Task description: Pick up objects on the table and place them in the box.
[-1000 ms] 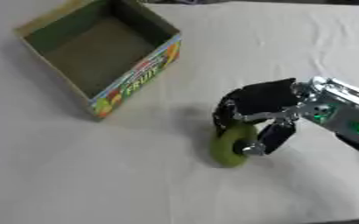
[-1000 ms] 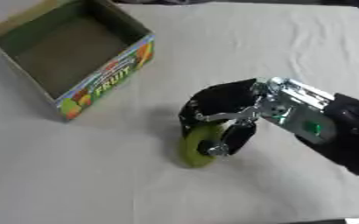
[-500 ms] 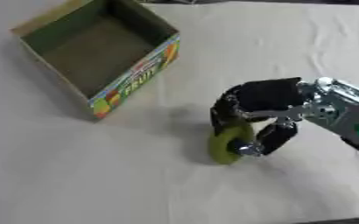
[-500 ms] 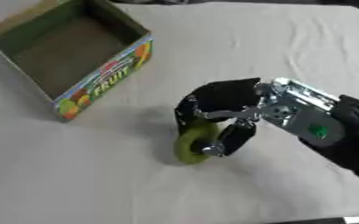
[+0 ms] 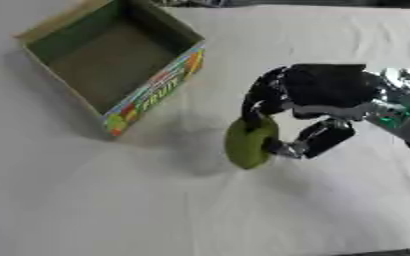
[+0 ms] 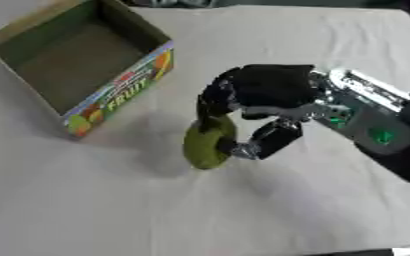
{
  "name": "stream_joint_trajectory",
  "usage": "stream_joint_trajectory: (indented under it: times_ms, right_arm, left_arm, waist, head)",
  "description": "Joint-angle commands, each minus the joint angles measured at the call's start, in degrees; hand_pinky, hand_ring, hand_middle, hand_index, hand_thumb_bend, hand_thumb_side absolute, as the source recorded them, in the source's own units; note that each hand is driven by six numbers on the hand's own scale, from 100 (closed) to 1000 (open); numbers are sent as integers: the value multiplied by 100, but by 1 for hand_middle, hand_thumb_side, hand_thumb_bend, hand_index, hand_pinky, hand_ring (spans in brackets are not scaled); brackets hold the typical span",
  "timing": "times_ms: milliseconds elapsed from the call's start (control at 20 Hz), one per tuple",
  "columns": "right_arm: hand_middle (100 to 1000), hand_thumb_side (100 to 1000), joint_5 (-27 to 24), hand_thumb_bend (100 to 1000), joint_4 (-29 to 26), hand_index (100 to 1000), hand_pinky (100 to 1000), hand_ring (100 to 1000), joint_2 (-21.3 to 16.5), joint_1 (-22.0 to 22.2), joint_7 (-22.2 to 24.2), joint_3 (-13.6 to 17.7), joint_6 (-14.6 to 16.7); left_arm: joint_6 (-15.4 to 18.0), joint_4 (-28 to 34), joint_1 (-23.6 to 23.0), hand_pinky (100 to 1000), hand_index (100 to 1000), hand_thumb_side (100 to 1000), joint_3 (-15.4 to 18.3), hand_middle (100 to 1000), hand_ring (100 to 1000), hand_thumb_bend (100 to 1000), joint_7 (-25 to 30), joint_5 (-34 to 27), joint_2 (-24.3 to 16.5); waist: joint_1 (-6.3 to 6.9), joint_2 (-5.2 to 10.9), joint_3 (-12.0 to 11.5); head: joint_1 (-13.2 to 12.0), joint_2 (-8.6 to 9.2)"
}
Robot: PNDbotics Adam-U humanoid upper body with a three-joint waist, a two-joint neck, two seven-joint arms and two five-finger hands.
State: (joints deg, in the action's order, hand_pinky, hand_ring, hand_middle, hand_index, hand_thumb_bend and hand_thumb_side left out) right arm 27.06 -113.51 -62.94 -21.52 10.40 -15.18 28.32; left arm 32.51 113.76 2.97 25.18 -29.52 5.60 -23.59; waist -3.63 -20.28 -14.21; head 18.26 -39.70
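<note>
Near centre of the white table (image 5: 86, 200), right hand (image 5: 309, 95) entered from 3 o'clock, fingers curled down round a green rounded object (image 5: 248, 142) with thumb closing from the other side; object pinched between them, held up off the table. Object hung clear of the cloth; shadow lay at its 8 o'clock. Open cardboard box (image 6: 112, 97) with fruit print sat at 10 o'clock from object, apart from it.

Even, bright light falls on the pale tabletop (image 5: 331, 30). Soft shadows spread left of the robot hand (image 5: 309, 100) and below the box (image 5: 112, 65). Both views are blurry, without glare.
</note>
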Motion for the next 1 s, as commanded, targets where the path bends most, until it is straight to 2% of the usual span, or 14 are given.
stream_joint_trajectory:
  times_ms: [50,150,250,600,750,1000]
  right_arm:
    - [646,194,8,100,-109,678,728,717,-219,-125,-251,231,-6]
    - [648,206,-64,100,-109,679,726,716,-199,-247,-345,300,-60]
    - [649,168,-177,100,-109,681,733,720,-169,-468,-399,363,-153]
    - [629,146,-711,100,-79,670,734,713,-72,-1323,-93,416,-736]
    - [613,127,-893,100,234,657,730,710,88,-1779,-11,410,-899]
    - [591,102,-909,100,1080,639,727,707,487,-2556,-9,325,-846]
  left_arm:
    - [18,83,-4,611,796,587,54,592,590,100,-43,-35,-187]
    - [21,83,5,611,796,587,47,591,590,100,-47,-41,-203]
    - [25,83,12,611,796,586,39,592,590,100,-46,-46,-217]
    - [31,83,54,610,796,586,6,592,589,100,-4,-61,-262]
    - [30,83,78,609,796,586,-1,592,588,100,20,-70,-275]
    - [32,83,119,609,797,585,-5,592,588,100,52,-85,-295]
  waist:
    - [18,129,-20]
    - [11,135,-34]
    - [0,138,-54]
    - [-65,114,-136]
    - [-113,92,-175]
    - [-180,59,-243]
  head:
    - [-8,62]
    - [6,48]
    - [30,24]
    - [180,-84]
    - [228,-85]
    - [298,-51]
